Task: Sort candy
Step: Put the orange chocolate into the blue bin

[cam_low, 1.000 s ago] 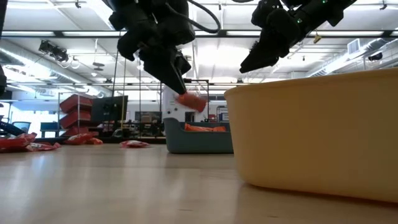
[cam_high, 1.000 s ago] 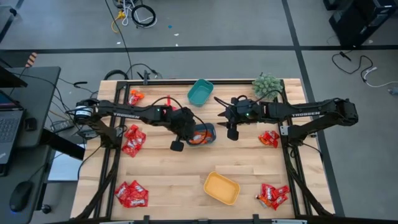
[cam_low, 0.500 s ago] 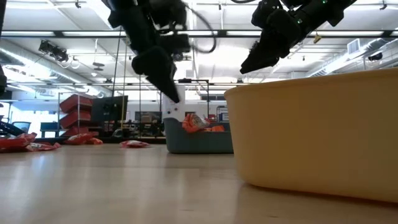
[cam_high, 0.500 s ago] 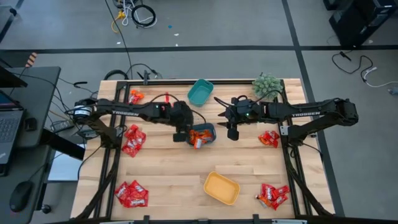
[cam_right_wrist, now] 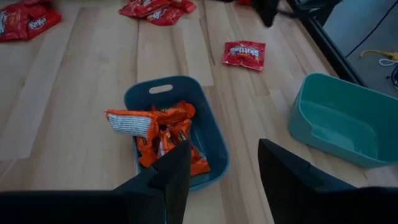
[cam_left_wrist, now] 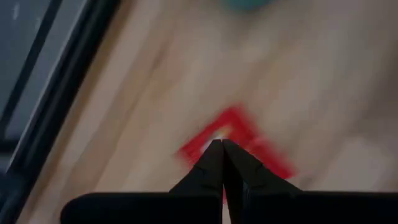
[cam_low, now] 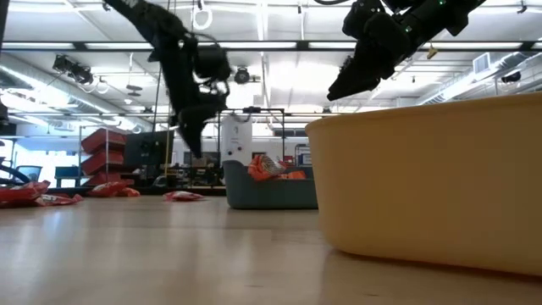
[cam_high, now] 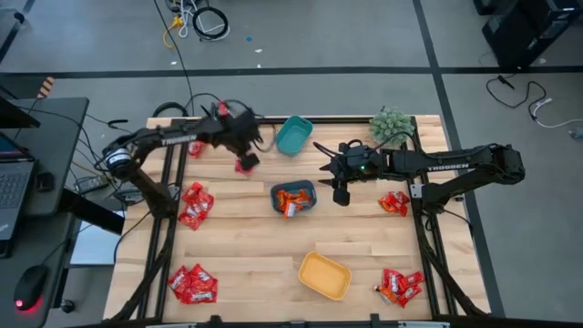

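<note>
Sorting is sitting partly done: orange candy [cam_high: 292, 198] filling the blue bin [cam_high: 309, 189], red piles [cam_high: 194, 204] waiting on the worktop [cam_high: 246, 237], left pincer [cam_high: 244, 161] hovering pressed together over a lone red candy [cam_right_wrist: 244, 53], right pincer [cam_high: 339, 193] hanging spread, empty.

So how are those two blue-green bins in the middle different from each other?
The dark blue bin holds a heap of orange candy; the teal bin looks empty. The blue bin is darker and greyer, the teal one brighter. From above, the blue bin sits mid-table and the teal bin at the far edge. Both are small rectangular plastic tubs.
</note>
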